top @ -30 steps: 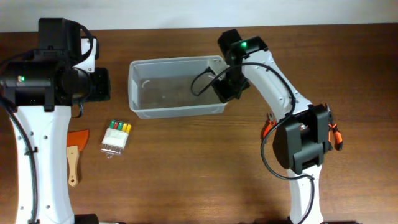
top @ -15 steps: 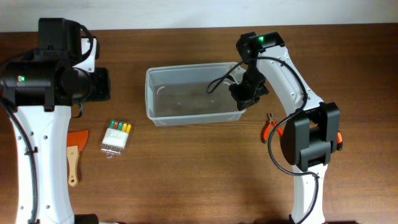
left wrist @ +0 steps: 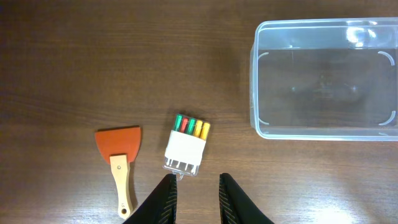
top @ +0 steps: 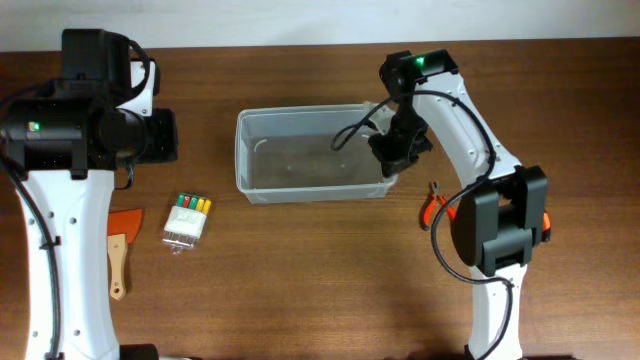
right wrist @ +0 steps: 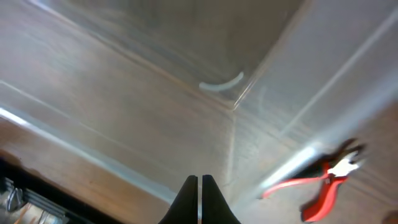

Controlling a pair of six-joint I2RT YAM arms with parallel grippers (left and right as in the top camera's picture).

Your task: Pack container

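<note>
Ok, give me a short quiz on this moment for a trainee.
1. True or false: the left gripper holds a tool.
2. In the overhead view, which lies just right of the container? A hammer, B pliers, C tape.
3. Fill in: the right gripper is shut on the right end wall of the ___.
Key: 1 false, it is open with nothing in it. 2 B. 3 container.
</note>
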